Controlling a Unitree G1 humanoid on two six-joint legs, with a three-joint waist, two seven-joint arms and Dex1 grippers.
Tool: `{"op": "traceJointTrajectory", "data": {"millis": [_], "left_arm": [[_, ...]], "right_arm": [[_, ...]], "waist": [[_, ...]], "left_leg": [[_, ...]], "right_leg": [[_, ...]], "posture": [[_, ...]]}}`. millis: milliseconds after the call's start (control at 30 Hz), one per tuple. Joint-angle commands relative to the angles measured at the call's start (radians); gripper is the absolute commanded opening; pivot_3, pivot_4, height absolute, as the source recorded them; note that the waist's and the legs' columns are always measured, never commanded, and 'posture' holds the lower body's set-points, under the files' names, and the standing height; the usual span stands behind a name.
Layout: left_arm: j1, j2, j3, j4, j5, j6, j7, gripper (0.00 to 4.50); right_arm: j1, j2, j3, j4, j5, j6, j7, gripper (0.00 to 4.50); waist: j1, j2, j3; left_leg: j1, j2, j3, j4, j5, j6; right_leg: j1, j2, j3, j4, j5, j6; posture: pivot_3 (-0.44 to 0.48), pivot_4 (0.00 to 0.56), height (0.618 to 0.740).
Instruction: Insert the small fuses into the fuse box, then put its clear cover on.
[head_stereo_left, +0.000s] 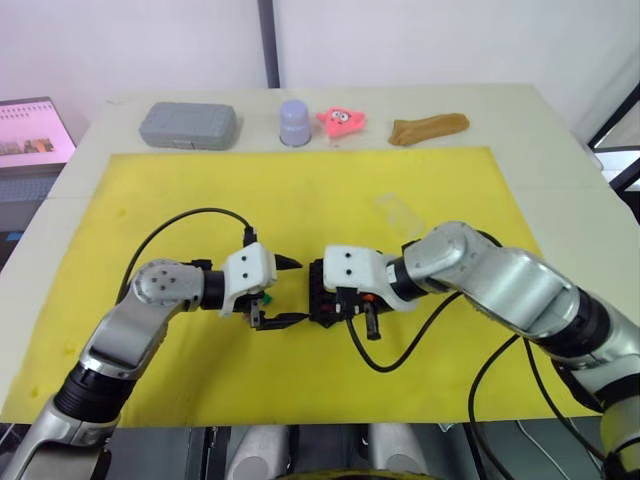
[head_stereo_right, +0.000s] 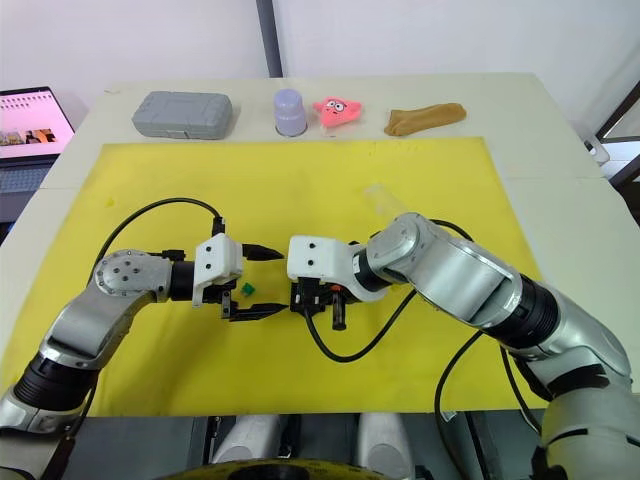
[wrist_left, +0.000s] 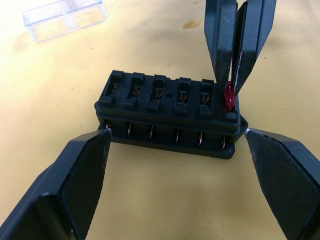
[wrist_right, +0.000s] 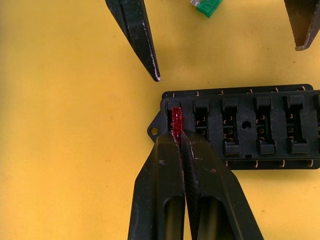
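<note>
On yellow mat (head_stereo_left: 420, 190): fuse box (wrist_left: 170, 112) lying between spread fingers of left gripper (wrist_left: 175, 187), untouched. Right gripper (wrist_right: 181, 145) clamped on red fuse (wrist_right: 176, 120), seated over end slot. Green fuse (wrist_right: 206, 6) beside box; clear cover (wrist_left: 65, 18) well apart.
</note>
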Motion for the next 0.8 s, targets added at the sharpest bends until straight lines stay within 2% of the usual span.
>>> {"op": "traceJointTrajectory", "data": {"millis": [33,533,667,800], "left_arm": [[-0.010,-0.005,-0.003,-0.019,-0.005,-0.010,0.004,4.48],[-0.007,-0.008,0.004,-0.017,-0.011,-0.001,0.005,4.48],[-0.002,-0.003,0.007,-0.016,-0.012,0.000,0.002,4.50],[0.005,0.005,0.013,-0.017,-0.014,0.001,-0.002,4.50]], "right_arm": [[0.012,-0.014,0.028,-0.018,-0.040,-0.037,-0.014,0.00],[0.026,-0.026,-0.001,-0.020,-0.074,-0.118,0.012,0.00],[0.027,-0.025,-0.015,-0.026,-0.064,-0.111,0.018,1.46],[0.023,-0.015,-0.054,-0.027,-0.039,-0.094,0.025,1.46]], "waist": [[0.000,0.000,0.000],[0.000,0.000,0.000],[0.000,0.000,0.000],[0.001,0.000,0.000]], "left_leg": [[0.000,0.000,0.000,0.000,0.000,0.000],[0.000,0.000,0.000,0.000,0.000,0.000],[0.000,0.000,0.000,0.000,0.000,0.000],[0.000,0.000,0.000,0.000,0.000,0.000]], "right_leg": [[0.000,0.000,0.000,0.000,0.000,0.000],[0.000,0.000,0.000,0.000,0.000,0.000],[0.000,0.000,0.000,0.000,0.000,0.000],[0.000,0.000,0.000,0.000,0.000,0.000]], "posture": [[0.000,0.150,0.740],[0.000,0.150,0.740],[0.000,0.150,0.740],[0.000,0.150,0.740]]}}
